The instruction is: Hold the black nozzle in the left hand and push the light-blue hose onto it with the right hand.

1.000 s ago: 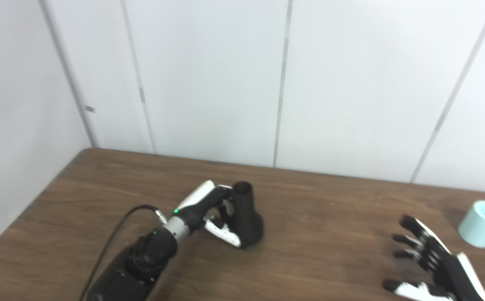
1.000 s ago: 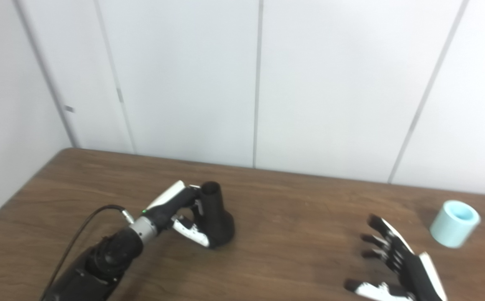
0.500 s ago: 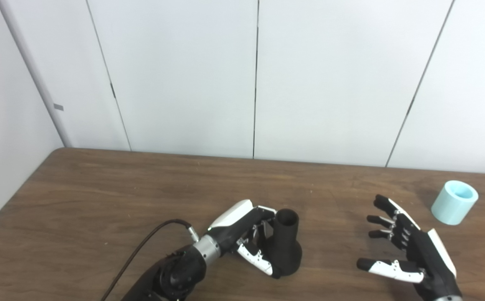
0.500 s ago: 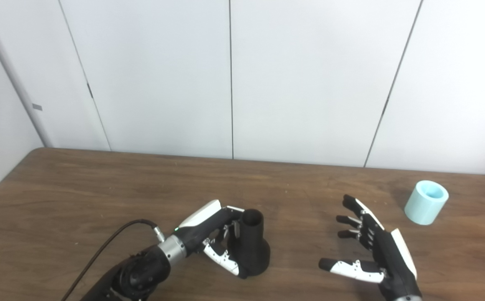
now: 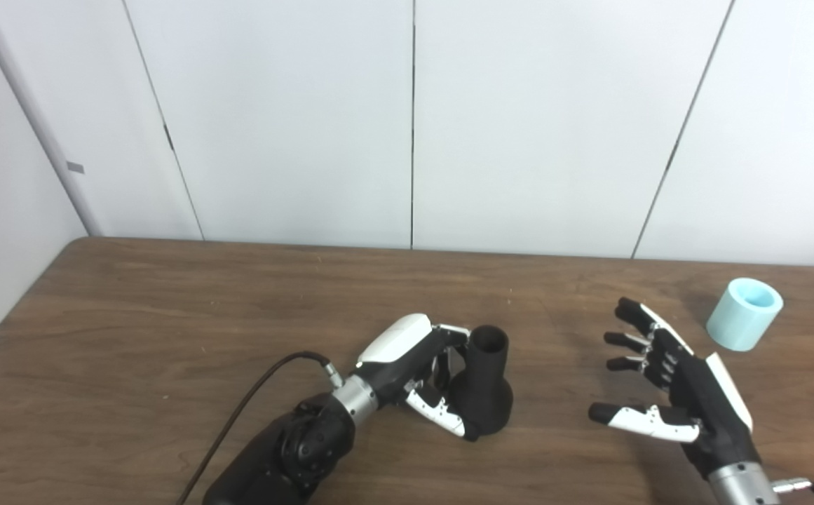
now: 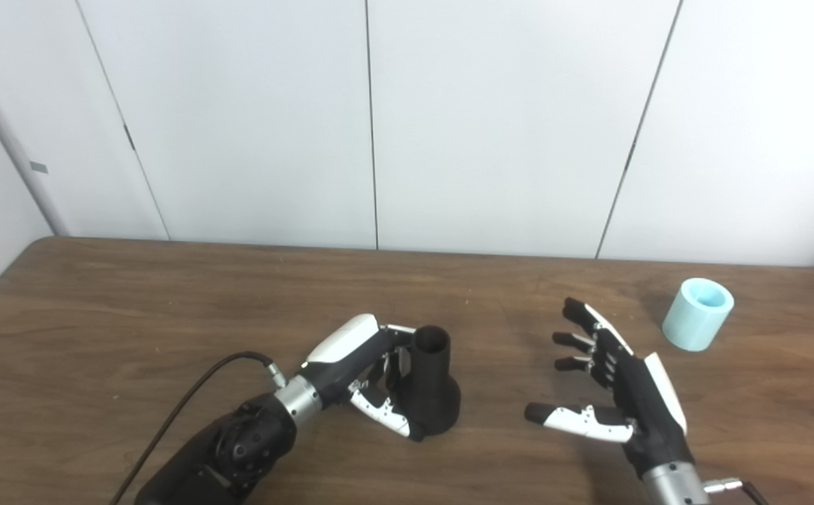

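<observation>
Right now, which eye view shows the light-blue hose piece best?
The right eye view: the light-blue hose stands farther from the picture's edge, with table visible beyond it, apart from the open right hand. The left eye view shows it whole too, nearer the right edge.

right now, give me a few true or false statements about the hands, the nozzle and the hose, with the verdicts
1. The left hand is closed around the black nozzle. True.
2. The nozzle lies on its side. False: it stands upright on the table, opening facing up.
3. The right hand holds the light-blue hose. False: that hand is open and empty, and the hose sits apart from it on the table.
4. The hose is already on the nozzle. False: the two are far apart.
5. The hose lies beyond the right hand, toward the wall. True.
</observation>
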Available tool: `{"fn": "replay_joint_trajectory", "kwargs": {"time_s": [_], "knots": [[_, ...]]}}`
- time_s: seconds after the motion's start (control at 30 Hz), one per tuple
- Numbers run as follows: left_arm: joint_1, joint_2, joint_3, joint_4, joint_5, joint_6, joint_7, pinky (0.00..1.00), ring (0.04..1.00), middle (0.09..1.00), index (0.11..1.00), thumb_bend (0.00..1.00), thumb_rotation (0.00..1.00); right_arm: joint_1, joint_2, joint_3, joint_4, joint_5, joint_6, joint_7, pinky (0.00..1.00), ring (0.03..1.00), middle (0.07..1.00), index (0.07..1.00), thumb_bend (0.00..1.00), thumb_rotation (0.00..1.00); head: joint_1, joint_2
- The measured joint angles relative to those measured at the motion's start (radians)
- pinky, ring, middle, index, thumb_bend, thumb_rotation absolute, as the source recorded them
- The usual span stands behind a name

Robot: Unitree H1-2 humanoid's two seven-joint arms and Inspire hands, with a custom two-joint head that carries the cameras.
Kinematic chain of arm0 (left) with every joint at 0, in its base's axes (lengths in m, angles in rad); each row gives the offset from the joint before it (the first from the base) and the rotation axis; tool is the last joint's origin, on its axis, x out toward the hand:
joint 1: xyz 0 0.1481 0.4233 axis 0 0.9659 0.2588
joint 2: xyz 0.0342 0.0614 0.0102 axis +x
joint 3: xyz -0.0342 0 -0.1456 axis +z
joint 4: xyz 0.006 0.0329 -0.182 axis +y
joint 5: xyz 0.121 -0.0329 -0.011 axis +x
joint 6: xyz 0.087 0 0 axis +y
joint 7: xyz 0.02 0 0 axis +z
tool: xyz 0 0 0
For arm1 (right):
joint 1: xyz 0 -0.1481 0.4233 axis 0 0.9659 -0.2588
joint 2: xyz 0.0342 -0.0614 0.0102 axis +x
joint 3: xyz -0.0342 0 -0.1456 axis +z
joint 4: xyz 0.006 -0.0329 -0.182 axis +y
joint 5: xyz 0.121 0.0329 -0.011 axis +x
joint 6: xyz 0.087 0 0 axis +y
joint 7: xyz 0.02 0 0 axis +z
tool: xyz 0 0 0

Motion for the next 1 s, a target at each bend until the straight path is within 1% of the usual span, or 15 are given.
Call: {"fn": "replay_joint_trajectory", "kwargs": {"time_s": [0.13, 0.17, 0.2, 0.23, 0.27, 0.33, 0.4, 0.47, 0.53, 0.57, 0.63, 0.73, 0.83, 0.9, 1.0], "knots": [[-0.013, -0.003, -0.008, 0.018, 0.010, -0.001, 0.012, 0.34, 0.418, 0.458, 0.485, 0.53, 0.00, -0.009, -0.012, -0.030, -0.066, 0.023, 0.016, -0.007, 0.57, 0.736, 0.863, 0.878, 0.82, 0.21, -0.012, -0.003], [-0.015, -0.003, -0.010, 0.021, 0.014, -0.001, 0.017, 0.35, 0.418, 0.457, 0.485, 0.53, 0.00, -0.015, -0.021, -0.037, -0.080, 0.027, 0.019, -0.007, 0.57, 0.735, 0.862, 0.878, 0.82, 0.21, -0.032, -0.006], [-0.015, -0.003, -0.012, 0.023, 0.018, -0.001, 0.025, 0.35, 0.417, 0.452, 0.486, 0.53, 0.00, -0.024, -0.035, -0.045, -0.090, 0.028, 0.024, -0.007, 0.57, 0.733, 0.860, 0.877, 0.83, 0.22, -0.032, -0.006], [-0.015, -0.004, -0.013, 0.024, 0.020, -0.001, 0.031, 0.34, 0.404, 0.447, 0.485, 0.53, 0.00, -0.035, -0.053, -0.053, -0.102, 0.021, 0.040, -0.007, 0.54, 0.715, 0.847, 0.870, 0.84, 0.24, -0.066, -0.015], [-0.015, -0.004, -0.016, 0.025, 0.021, -0.002, 0.036, 0.32, 0.395, 0.444, 0.484, 0.53, 0.00, -0.047, -0.081, -0.061, -0.127, -0.004, 0.076, -0.007, 0.51, 0.696, 0.836, 0.864, 0.85, 0.25, -0.086, -0.023], [-0.013, -0.004, -0.018, 0.032, 0.023, -0.012, 0.050, 0.31, 0.381, 0.434, 0.484, 0.53, 0.00, -0.082, -0.162, -0.075, -0.183, -0.060, 0.142, 0.000, 0.47, 0.668, 0.812, 0.843, 0.85, 0.24, -0.120, -0.035], [-0.009, -0.004, -0.017, 0.041, 0.024, -0.027, 0.068, 0.30, 0.375, 0.426, 0.486, 0.53, 0.00, -0.133, -0.263, -0.091, -0.224, -0.092, 0.223, 0.027, 0.47, 0.664, 0.805, 0.836, 0.84, 0.20, -0.161, -0.051], [-0.005, -0.002, -0.014, 0.046, 0.024, -0.039, 0.081, 0.31, 0.380, 0.428, 0.487, 0.53, 0.00, -0.182, -0.351, -0.095, -0.239, -0.095, 0.278, 0.061, 0.48, 0.675, 0.802, 0.835, 0.82, 0.15, -0.170, -0.052], [-0.004, -0.001, -0.014, 0.046, 0.024, -0.042, 0.083, 0.32, 0.387, 0.425, 0.490, 0.53, 0.00, -0.208, -0.400, -0.086, -0.249, -0.095, 0.318, 0.092, 0.49, 0.686, 0.806, 0.832, 0.82, 0.13, -0.202, -0.066], [-0.003, -0.001, -0.013, 0.046, 0.024, -0.043, 0.083, 0.32, 0.388, 0.424, 0.491, 0.53, 0.00, -0.214, -0.410, -0.079, -0.251, -0.095, 0.335, 0.102, 0.49, 0.687, 0.807, 0.832, 0.82, 0.13, -0.209, -0.069], [-0.001, -0.001, -0.010, 0.045, 0.024, -0.044, 0.084, 0.33, 0.404, 0.432, 0.493, 0.53, 0.00, -0.223, -0.409, -0.062, -0.249, -0.099, 0.381, 0.113, 0.48, 0.679, 0.805, 0.821, 0.81, 0.10, -0.236, -0.081], [0.007, 0.005, -0.003, 0.038, 0.024, -0.044, 0.084, 0.35, 0.410, 0.439, 0.491, 0.53, 0.00, -0.274, -0.410, -0.048, -0.202, -0.145, 0.443, 0.116, 0.49, 0.667, 0.805, 0.819, 0.81, 0.07, -0.275, -0.098], [0.011, 0.012, -0.002, 0.033, 0.024, -0.048, 0.084, 0.35, 0.418, 0.442, 0.494, 0.53, 0.00, -0.337, -0.414, -0.052, -0.168, -0.221, 0.454, 0.105, 0.52, 0.688, 0.812, 0.822, 0.80, 0.05, -0.299, -0.109], [0.011, 0.013, -0.001, 0.033, 0.024, -0.053, 0.084, 0.34, 0.421, 0.440, 0.495, 0.53, 0.00, -0.373, -0.416, -0.049, -0.142, -0.273, 0.454, 0.106, 0.53, 0.702, 0.816, 0.824, 0.81, 0.05, -0.351, -0.127], [0.013, 0.021, 0.000, 0.036, 0.024, -0.072, 0.084, 0.34, 0.422, 0.445, 0.490, 0.53, 0.00, -0.407, -0.418, -0.033, -0.090, -0.357, 0.454, 0.113, 0.53, 0.713, 0.817, 0.826, 0.81, 0.04, -0.400, -0.147]]}}
